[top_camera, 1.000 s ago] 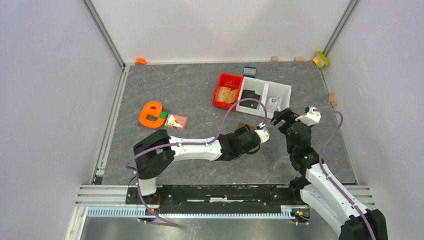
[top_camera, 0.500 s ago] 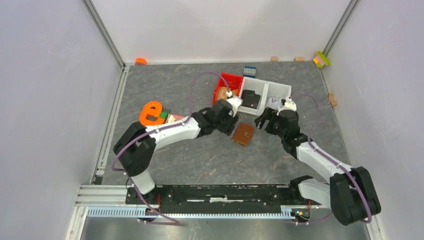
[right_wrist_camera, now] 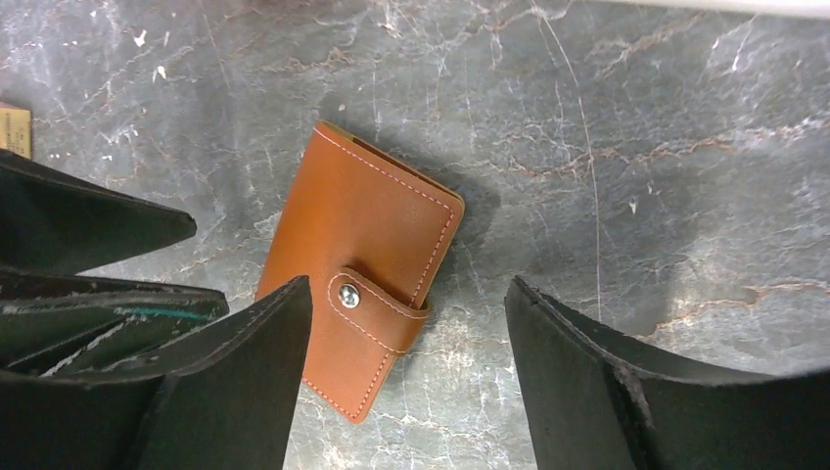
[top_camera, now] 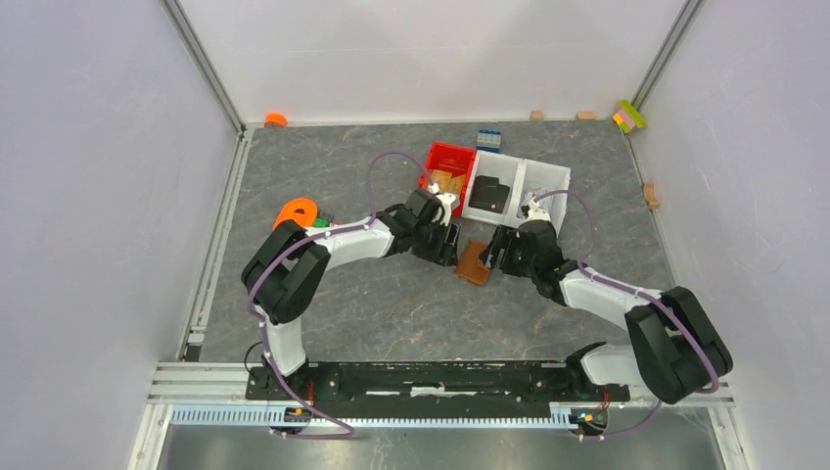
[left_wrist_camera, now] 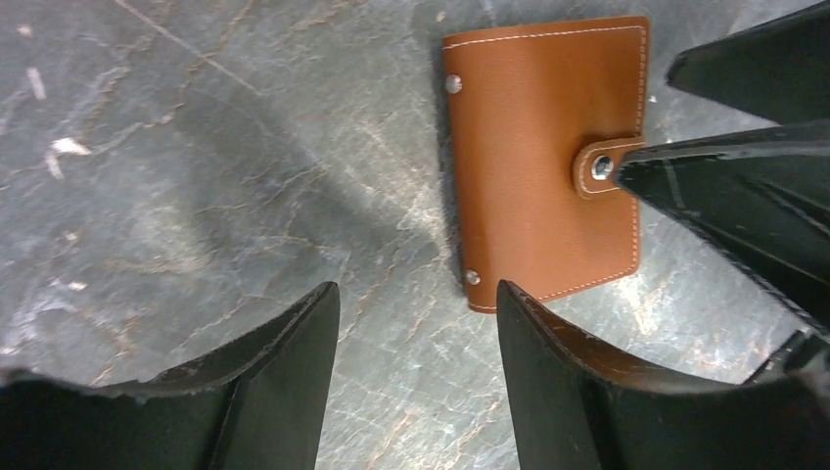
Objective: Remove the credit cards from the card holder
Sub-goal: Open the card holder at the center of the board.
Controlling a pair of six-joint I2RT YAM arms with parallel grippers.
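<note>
The brown card holder [top_camera: 474, 262] lies flat on the grey table, closed, with its strap tab snapped shut [right_wrist_camera: 370, 308]. The credit cards are hidden. My left gripper [top_camera: 445, 243] hangs open just left of the holder; in the left wrist view [left_wrist_camera: 416, 294] there is only bare table between its fingers, and the holder [left_wrist_camera: 543, 166] lies ahead and to the right. My right gripper [top_camera: 495, 251] is open close to the holder's right side. In the right wrist view [right_wrist_camera: 408, 284] its left finger overlaps the holder's [right_wrist_camera: 357, 245] near corner. Nothing is gripped.
Behind the holder stand a red bin [top_camera: 445, 174] and a white divided bin [top_camera: 533, 186] with a black item [top_camera: 489, 194] in it. An orange letter shape [top_camera: 297, 211] lies at the left, partly behind the left arm. A blue block [top_camera: 488, 138] sits at the back.
The left gripper swung off the holder to the back, then came down at its left side. The right gripper moved left up to the holder, its jaws narrowing a little.
</note>
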